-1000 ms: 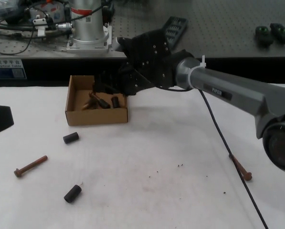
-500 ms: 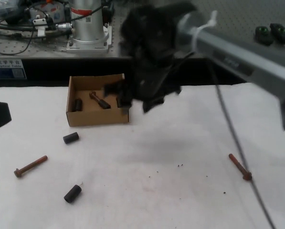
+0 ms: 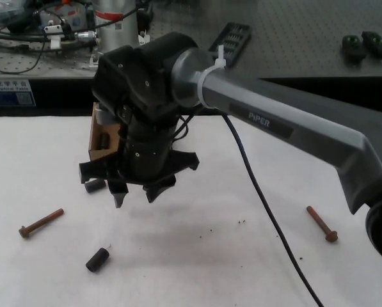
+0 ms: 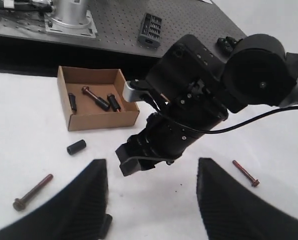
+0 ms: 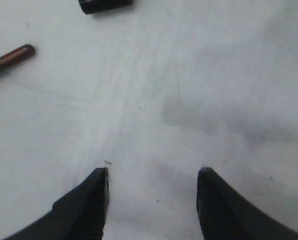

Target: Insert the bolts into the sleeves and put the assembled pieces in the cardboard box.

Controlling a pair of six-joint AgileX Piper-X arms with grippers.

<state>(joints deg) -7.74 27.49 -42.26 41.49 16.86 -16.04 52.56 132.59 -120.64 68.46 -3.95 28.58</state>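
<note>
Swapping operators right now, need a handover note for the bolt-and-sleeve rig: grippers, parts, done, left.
Right gripper: open, empty, pointing down over the white cloth just in front of the brown cardboard box.
Left gripper: open, empty.
Done: one rusty bolt seated in a black sleeve lies in the box, beside two other dark pieces; cannot tell if those are assembled.
Loose on the cloth: near black cylindrical sleeve, black sleeve by the box, left rust-coloured bolt, right rust-coloured bolt.
Left: join both pairs, box them.
</note>
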